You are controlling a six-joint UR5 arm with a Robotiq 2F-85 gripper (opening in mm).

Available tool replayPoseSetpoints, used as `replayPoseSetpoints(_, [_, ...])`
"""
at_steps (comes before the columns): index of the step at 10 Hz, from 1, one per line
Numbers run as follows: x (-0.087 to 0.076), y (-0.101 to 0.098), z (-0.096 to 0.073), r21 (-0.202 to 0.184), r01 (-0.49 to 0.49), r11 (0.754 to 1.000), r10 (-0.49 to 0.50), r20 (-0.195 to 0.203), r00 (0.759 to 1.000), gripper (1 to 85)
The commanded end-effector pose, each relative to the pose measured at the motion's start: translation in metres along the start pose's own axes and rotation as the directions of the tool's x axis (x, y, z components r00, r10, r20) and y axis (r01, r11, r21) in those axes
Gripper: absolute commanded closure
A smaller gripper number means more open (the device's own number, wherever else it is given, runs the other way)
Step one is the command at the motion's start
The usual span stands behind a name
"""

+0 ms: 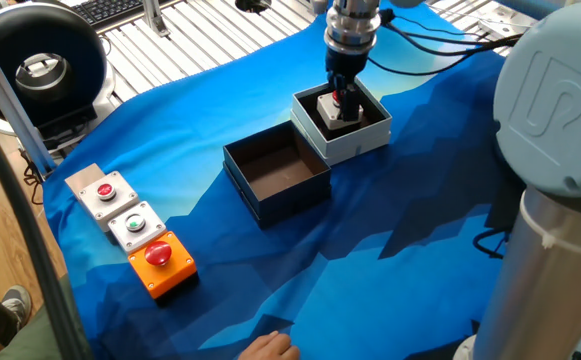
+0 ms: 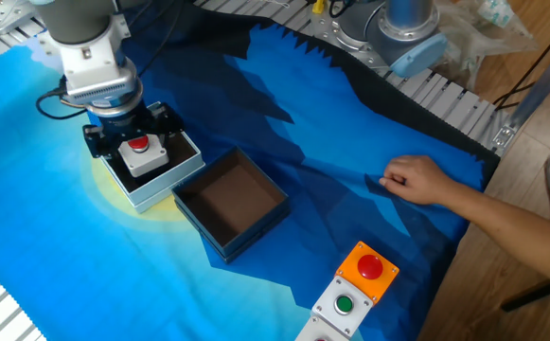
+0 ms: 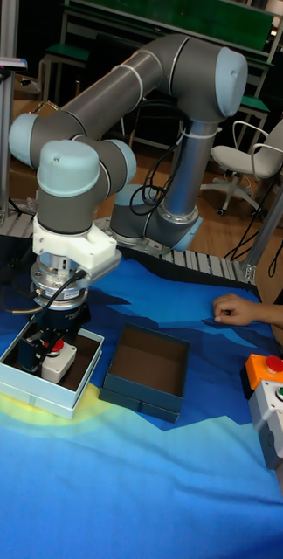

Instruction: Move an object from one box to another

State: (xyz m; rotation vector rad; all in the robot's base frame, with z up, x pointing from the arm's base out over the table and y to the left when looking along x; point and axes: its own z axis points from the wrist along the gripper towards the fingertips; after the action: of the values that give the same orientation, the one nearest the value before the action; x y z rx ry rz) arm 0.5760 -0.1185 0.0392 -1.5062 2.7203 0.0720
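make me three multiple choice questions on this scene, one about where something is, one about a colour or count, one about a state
1. Where is the white switch box?
A. inside the pale-walled box
B. inside the navy-walled box
C. on the cloth beside the orange button box

2. What colour is the round button on the white switch box?
A. green
B. red
C. yellow

3. What is in the navy-walled box?
A. the white switch box
B. the orange button box
C. nothing that shows

Key: 1 A, the switch box sits within the pale walls in both fixed views, under the gripper. 2 B, a red button shows on its top in the other fixed view. 3 C, only its brown floor shows in all three views.
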Motion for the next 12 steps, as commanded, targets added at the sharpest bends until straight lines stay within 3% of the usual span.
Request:
replayPoseSetpoints(1, [0.001, 0.005, -0.004, -0.012, -0.034, 0.999, 0.034, 0.006, 0.999, 0.7])
replayPoseSetpoints(5, [0.001, 0.016, -0.021, -0.047, -0.059, 0.997, 0.059, 0.000, 0.998, 0.7])
replayPoseSetpoints(10, [-0.001, 0.006, -0.006, -0.021, -0.033, 0.999, 0.034, 0.017, 0.999, 0.7])
replayPoseSetpoints(12, [0.000, 0.005, -0.004, -0.019, -0.035, 0.999, 0.035, 0.016, 0.999, 4.7])
